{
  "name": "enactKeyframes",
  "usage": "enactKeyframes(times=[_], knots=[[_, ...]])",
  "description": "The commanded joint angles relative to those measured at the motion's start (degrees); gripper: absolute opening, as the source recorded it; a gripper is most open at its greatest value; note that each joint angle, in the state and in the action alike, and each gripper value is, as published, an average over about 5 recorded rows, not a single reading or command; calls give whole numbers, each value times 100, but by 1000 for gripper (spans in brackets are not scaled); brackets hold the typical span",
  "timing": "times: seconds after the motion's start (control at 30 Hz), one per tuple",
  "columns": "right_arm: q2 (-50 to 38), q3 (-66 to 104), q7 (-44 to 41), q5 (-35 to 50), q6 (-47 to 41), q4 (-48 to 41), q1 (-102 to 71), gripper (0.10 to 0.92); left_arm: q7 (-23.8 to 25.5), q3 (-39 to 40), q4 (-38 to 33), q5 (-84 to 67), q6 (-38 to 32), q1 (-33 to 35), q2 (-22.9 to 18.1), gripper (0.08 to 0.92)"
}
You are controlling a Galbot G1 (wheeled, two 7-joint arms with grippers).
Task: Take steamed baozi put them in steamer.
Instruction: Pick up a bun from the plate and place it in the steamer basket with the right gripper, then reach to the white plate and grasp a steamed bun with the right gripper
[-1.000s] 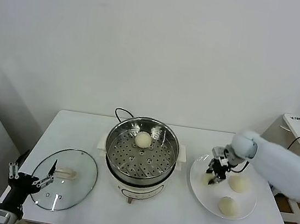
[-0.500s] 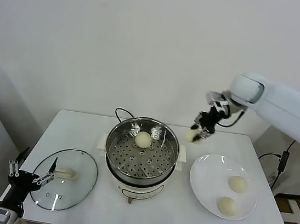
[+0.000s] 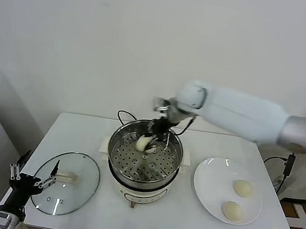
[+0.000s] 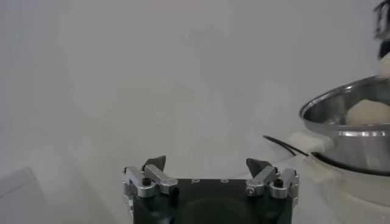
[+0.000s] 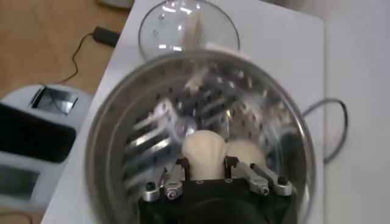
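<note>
The steamer is a shiny steel pot with a perforated tray, at the table's middle. My right gripper hangs over its far side, shut on a cream-white baozi; the wrist view shows the fingers pressing its sides. A second baozi lies on the tray right beside it. In the head view only one bun shows at the gripper. Two more baozi lie on the white plate. My left gripper is parked open at the front left.
The round glass lid lies flat left of the steamer, near the left gripper; it also shows in the right wrist view. The steamer's black cord runs behind it. The left wrist view shows the steamer's rim.
My right gripper lifted a baozi off the plate, carried it left past the steamer's right rim, and now holds it low over the steamer's far side. The left arm stayed still.
</note>
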Motion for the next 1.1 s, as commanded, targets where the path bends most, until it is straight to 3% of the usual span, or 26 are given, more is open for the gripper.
enactKeyframes(times=[0.03, 0.33, 0.73, 0.87, 1.1], knots=[[971, 124, 674, 212, -462, -451, -605, 368, -1, -7, 26, -11, -7, -1, 10, 823], [1031, 83, 933, 62, -549, -521, -778, 436, 3, -22, 56, -49, -21, -3, 50, 823], [556, 77, 1015, 90, -686, -80, -364, 741, 2, -24, 30, -73, -22, 6, 89, 823], [112, 59, 710, 150, -709, 312, 63, 813, 1, -24, 15, -68, -18, 6, 86, 823], [-911, 39, -529, -15, -405, 596, 1035, 823, 0, -13, -16, -58, -7, 0, 56, 823]])
